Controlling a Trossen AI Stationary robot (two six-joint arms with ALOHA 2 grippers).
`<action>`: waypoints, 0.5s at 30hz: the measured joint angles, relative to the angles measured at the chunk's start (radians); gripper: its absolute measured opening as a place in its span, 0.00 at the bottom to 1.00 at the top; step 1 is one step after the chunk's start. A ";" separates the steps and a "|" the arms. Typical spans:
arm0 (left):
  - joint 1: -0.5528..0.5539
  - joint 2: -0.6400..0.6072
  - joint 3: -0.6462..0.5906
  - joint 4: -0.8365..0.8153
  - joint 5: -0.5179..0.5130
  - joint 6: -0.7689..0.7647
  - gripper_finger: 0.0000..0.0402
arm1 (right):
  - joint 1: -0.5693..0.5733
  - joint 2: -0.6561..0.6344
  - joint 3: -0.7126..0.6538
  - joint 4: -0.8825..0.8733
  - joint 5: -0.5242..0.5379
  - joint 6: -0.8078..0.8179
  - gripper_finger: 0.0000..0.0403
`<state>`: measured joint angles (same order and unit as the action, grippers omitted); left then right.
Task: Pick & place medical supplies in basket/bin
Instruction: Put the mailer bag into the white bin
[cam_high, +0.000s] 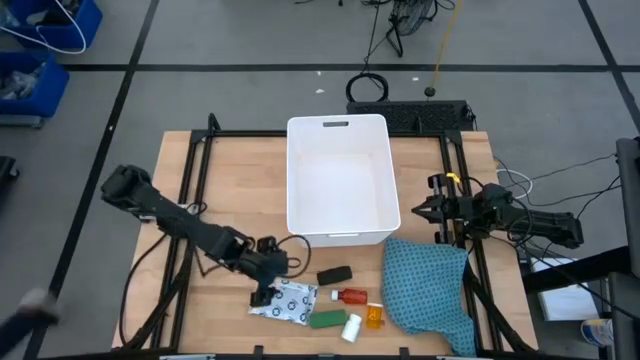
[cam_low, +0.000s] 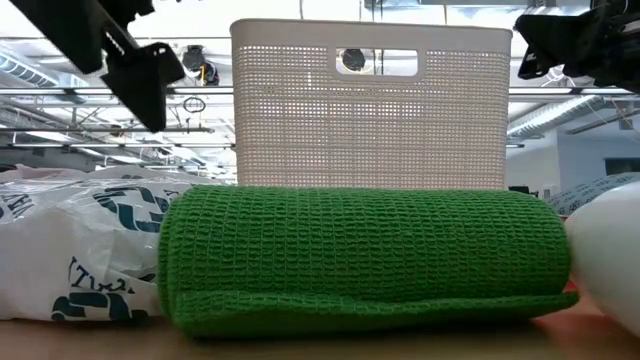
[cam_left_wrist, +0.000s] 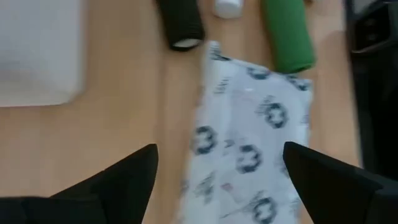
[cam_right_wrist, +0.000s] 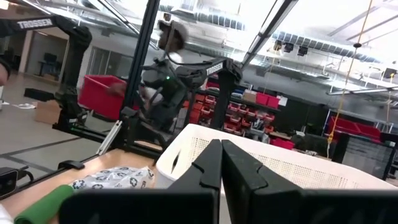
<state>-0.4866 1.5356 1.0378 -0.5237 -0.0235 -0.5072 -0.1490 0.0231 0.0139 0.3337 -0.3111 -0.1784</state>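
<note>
Wooden table (cam_high: 230, 180): white perforated plastic tub (cam_high: 340, 180), crinkled dotted packet (cam_high: 285, 300) near the front edge.
Left gripper (cam_high: 263, 290) spread wide over the packet, gripping nothing; right gripper (cam_high: 420, 211) clenched beside the tub.

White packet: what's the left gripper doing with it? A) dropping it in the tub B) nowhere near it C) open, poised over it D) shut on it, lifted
C: the left gripper has its fingers spread wide with the white packet lying flat on the table between them, not gripped.
</note>
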 joint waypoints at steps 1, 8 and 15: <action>0.000 0.012 0.000 0.017 0.030 0.000 0.88 | 0.000 0.000 0.000 -0.001 0.000 0.000 0.00; 0.000 0.095 0.000 0.091 0.049 -0.022 0.88 | 0.000 0.000 0.000 -0.002 0.000 0.002 0.00; 0.011 0.190 0.000 0.108 0.023 0.001 0.87 | 0.000 0.000 0.000 -0.004 0.000 0.002 0.00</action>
<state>-0.4754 1.7255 1.0378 -0.4156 -0.0006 -0.5064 -0.1490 0.0231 0.0139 0.3302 -0.3115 -0.1764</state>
